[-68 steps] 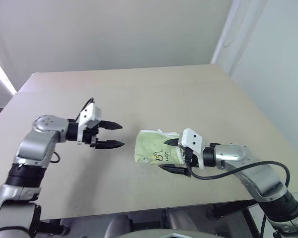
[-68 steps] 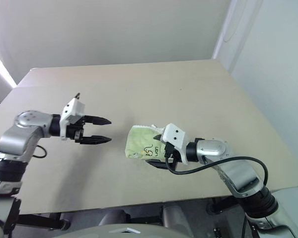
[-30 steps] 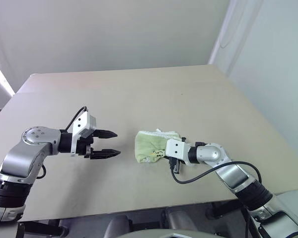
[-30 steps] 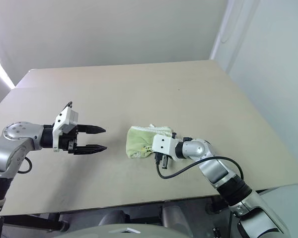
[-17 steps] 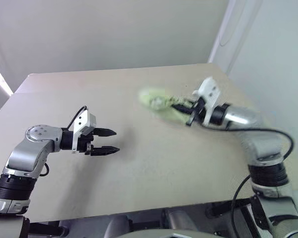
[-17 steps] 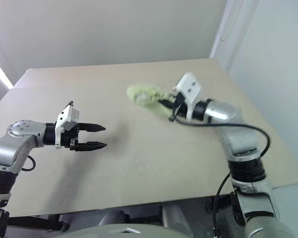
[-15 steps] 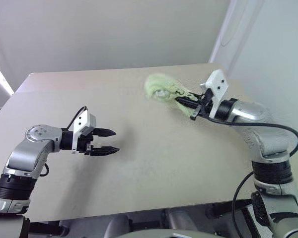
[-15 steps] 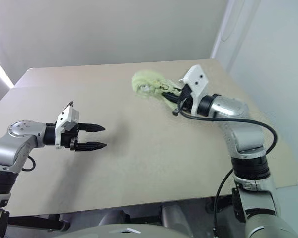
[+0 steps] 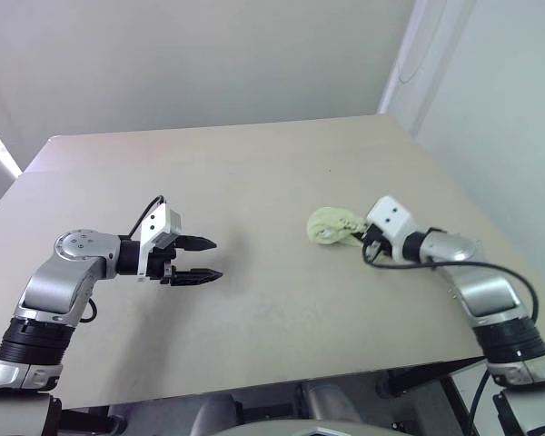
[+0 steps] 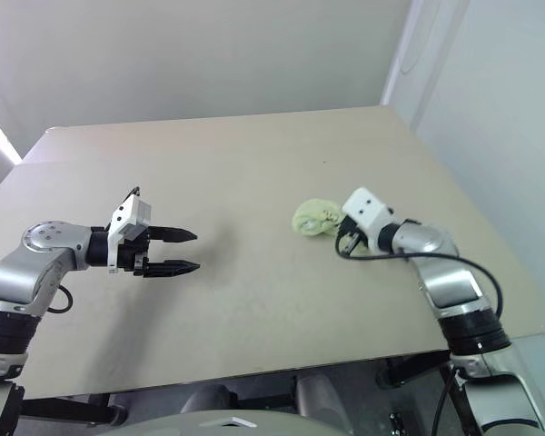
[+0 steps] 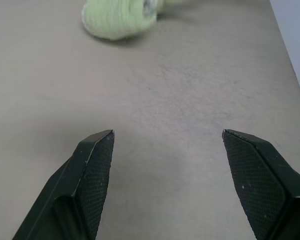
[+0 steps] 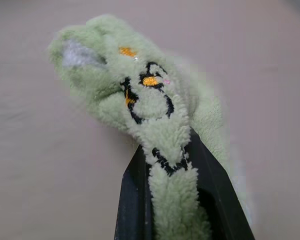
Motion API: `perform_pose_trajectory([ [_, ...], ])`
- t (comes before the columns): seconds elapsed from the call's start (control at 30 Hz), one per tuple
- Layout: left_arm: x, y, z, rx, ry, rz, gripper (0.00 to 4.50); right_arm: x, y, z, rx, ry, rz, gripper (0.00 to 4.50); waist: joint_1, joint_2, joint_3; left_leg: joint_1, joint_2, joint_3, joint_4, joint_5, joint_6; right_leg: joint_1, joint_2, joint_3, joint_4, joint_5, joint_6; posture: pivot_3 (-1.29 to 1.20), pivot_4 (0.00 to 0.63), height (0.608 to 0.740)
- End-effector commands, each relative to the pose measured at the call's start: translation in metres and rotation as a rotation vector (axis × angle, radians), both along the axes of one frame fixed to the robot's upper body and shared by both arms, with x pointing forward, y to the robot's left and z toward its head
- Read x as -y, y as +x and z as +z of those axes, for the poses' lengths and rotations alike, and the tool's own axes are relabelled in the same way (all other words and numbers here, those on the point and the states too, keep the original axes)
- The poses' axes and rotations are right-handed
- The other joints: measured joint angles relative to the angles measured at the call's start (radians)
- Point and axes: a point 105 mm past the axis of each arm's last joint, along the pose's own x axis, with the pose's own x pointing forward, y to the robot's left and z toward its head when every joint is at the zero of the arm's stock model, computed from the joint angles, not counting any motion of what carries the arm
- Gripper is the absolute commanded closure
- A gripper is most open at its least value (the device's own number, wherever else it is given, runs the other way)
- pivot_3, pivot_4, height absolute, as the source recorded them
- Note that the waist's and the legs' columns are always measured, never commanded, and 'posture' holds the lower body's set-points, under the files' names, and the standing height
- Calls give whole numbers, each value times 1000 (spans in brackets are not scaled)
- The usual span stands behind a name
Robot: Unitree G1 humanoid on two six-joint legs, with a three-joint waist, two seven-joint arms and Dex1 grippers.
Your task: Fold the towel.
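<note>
Underneath everything is one wide beige table, its top matte and faintly mottled, set in a pale room with a plain grey-white wall behind it and a white wall panel along the robot's right. One towel is on it, light yellow-green terry bunched into a small lump on the right half of the table, about midway between the near and far edges. It rests on the surface as far as the head views let me judge. The right gripper is clamped on it: its two black fingers pinch a ridge of the cloth between them, and black embroidered lines with small orange spots run along that ridge. A black cable loops from that arm's wrist. The left gripper hangs over the left half of the table, well apart from the towel, its fingers spread wide with only bare tabletop between them. Nothing lies between the two grippers.
</note>
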Motion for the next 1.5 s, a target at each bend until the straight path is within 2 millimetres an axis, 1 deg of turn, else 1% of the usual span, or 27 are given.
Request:
perform_pose_trajectory([
  [0.03,5,2,17,68,-2,-27,843,-17,-7,-3,38,-13,54,4471,1,0,0,0,0,0,0,0,0,0,0,0,0,0,0,0,0,712],
  [0.13,7,2,22,67,-17,-31,843,-17,-7,-7,27,3,37,4471,1,0,0,0,0,0,0,0,0,0,0,0,0,0,0,0,0,712],
  [0.3,9,6,40,57,-93,-17,843,-8,-7,-11,5,-10,17,4471,1,-1,0,0,0,0,0,0,0,0,0,0,0,0,0,0,0,712],
  [0.43,7,10,42,61,-102,0,843,-7,-11,-15,-31,-17,32,4471,-1,0,0,0,0,0,0,0,0,0,0,0,0,0,0,0,0,712],
  [0.57,5,14,40,60,-94,16,843,-3,-8,-17,-31,-26,6,4471,1,-1,0,0,0,0,0,0,0,0,0,0,0,0,0,0,0,712],
  [0.6,5,14,39,61,-90,18,843,-2,-6,-16,-22,-30,-2,3888,1,-1,0,0,0,0,0,0,0,0,0,0,0,0,0,0,0,712],
  [0.67,5,14,37,62,-85,18,843,-3,-7,-16,-22,-41,15,3293,1,-1,0,0,0,0,0,0,0,0,0,0,0,0,0,0,0,712],
  [0.73,6,14,35,61,-82,15,843,-4,-7,-14,-26,-26,20,2509,1,-1,0,0,0,-1,0,0,0,0,0,0,0,0,0,0,0,712],
  [0.77,6,13,35,61,-82,14,843,-7,-10,-11,-37,-4,38,2203,1,-1,0,0,0,-1,0,0,0,0,0,0,0,0,0,0,0,712],
  [0.83,4,13,34,62,-77,15,843,-14,-14,14,-47,127,67,1444,1,-1,0,0,0,-1,0,0,0,0,0,0,0,0,0,0,0,712],
  [0.87,4,12,33,63,-75,15,843,-15,-15,23,-47,172,72,1140,1,0,0,0,0,-1,0,0,0,0,0,0,0,0,0,0,0,712],
  [0.9,3,12,32,63,-74,17,843,-16,-16,39,-47,253,83,751,1,-1,0,0,0,-1,0,0,0,0,0,0,0,0,0,0,0,712],
  [0.93,2,12,32,63,-72,18,843,-17,-18,53,-52,328,97,751,0,0,0,0,0,-1,0,0,0,0,0,0,0,0,0,0,0,712],
  [0.97,2,13,32,63,-72,19,843,-18,-20,62,-58,376,110,751,1,0,0,0,0,-1,0,0,0,0,0,0,0,0,0,0,0,712],
  [1.0,1,13,31,64,-71,21,843,-18,-19,77,-52,465,112,751,1,-1,0,0,0,-1,0,0,0,1,0,0,0,0,0,0,0,712],
  [1.03,1,13,31,64,-71,22,843,-17,-18,87,-49,521,109,751,1,-1,0,0,0,-1,0,0,0,1,0,-1,1,0,0,0,0,712],
  [1.07,0,14,30,68,-68,25,843,-14,-11,93,-42,584,66,751,1,-1,0,1,0,-1,0,0,0,1,0,-1,1,0,0,0,0,712],
  [1.1,0,14,29,71,-68,27,843,-12,-4,94,-39,618,26,751,0,-1,0,1,0,-2,0,0,0,1,0,-1,1,0,0,0,0,712],
  [1.13,0,15,30,73,-71,29,843,-12,1,91,-40,630,-5,751,1,-1,0,1,0,-2,0,0,0,1,1,-1,1,0,0,0,0,712],
  [1.2,0,16,30,76,-75,31,843,-13,11,76,-45,612,-63,751,1,-1,0,1,0,-2,0,0,0,1,1,-1,1,0,0,0,0,712],
  [1.3,-1,16,29,78,-74,31,843,-21,16,57,-62,587,-88,751,1,0,0,0,0,-1,0,0,0,1,0,-1,0,0,0,0,0,712],
  [1.37,-2,15,28,79,-75,34,843,-27,21,34,-88,582,-120,751,1,0,0,-1,0,-1,0,0,0,0,0,-1,0,0,0,0,0,712],
  [1.43,-3,15,27,81,-73,39,843,-23,29,10,-105,560,-189,751,-1,-1,0,-1,0,-1,0,0,0,0,0,-1,0,0,0,0,0,712],
  [1.5,-4,16,27,83,-77,44,843,-20,33,-11,-118,523,-231,751,-1,-1,0,0,0,-1,0,0,0,0,0,-1,0,0,0,0,0,712],
])
